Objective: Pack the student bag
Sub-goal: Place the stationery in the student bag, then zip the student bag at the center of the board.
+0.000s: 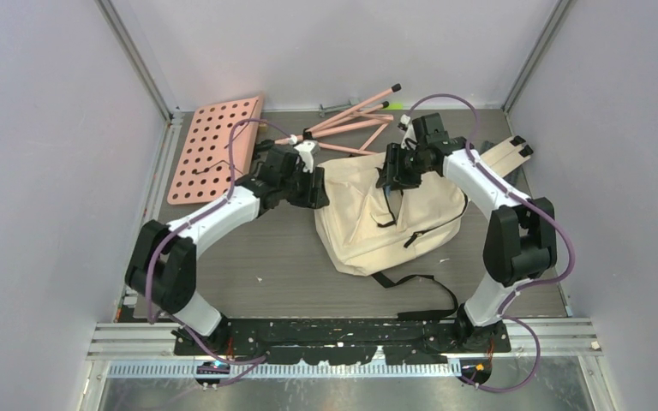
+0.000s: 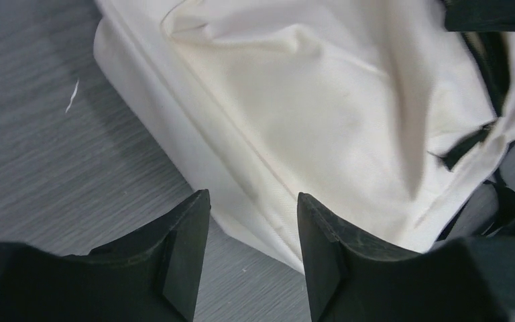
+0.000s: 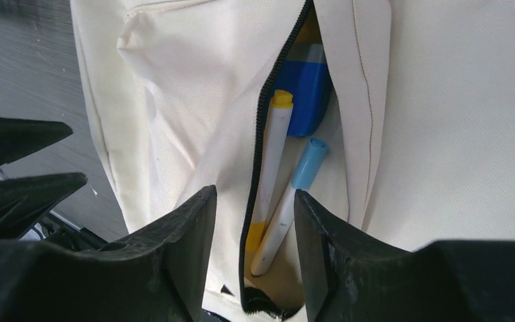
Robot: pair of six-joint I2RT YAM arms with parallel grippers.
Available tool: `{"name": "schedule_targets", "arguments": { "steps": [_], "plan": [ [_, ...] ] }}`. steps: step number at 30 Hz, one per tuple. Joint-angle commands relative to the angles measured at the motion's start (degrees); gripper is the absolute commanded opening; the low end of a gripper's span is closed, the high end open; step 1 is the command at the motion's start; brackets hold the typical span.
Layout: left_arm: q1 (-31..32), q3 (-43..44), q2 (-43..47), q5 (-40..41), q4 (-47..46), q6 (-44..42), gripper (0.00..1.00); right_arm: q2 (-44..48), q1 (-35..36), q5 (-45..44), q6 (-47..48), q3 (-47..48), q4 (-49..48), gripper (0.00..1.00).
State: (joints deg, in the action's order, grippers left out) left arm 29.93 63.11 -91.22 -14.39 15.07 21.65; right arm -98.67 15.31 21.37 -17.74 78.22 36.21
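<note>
Lying unzipped, the student bag (image 1: 368, 214).
Beside it the left gripper (image 2: 251, 208) gapes empty; the right gripper (image 3: 253, 201) gapes empty over two pens (image 3: 271, 154).

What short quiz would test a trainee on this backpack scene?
1. True or false: the black zipper of the large soft cream cloth backpack is fully closed.
2. The white plastic marker with a yellow cap lies: A inside the backpack's pocket; B beside the backpack; C under the backpack.
3. Fill in: the left gripper and the right gripper are both ___.
Key: 1 false; 2 A; 3 open.
</note>
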Motion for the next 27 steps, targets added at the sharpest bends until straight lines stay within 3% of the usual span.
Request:
{"name": "schedule_targets", "arguments": {
  "steps": [1,14,27],
  "plan": [
    [5.92,2.87,7.05,2.89,-6.49,-10.87,0.53,7.85,0.33,-2.7,0.55,3.0,1.32,0.53],
    [21.3,9.43,-0.84,-1.17,-7.88,-21.28,0.48,25.56,0.16,-16.99,-2.63,-7.22,2.71,0.57],
    [22.89,13.76,-10.27,-0.83,-5.93,-26.45,0.43,32.69,0.0,-20.06,-5.32,-14.58,4.95,0.57]
  ]
}}
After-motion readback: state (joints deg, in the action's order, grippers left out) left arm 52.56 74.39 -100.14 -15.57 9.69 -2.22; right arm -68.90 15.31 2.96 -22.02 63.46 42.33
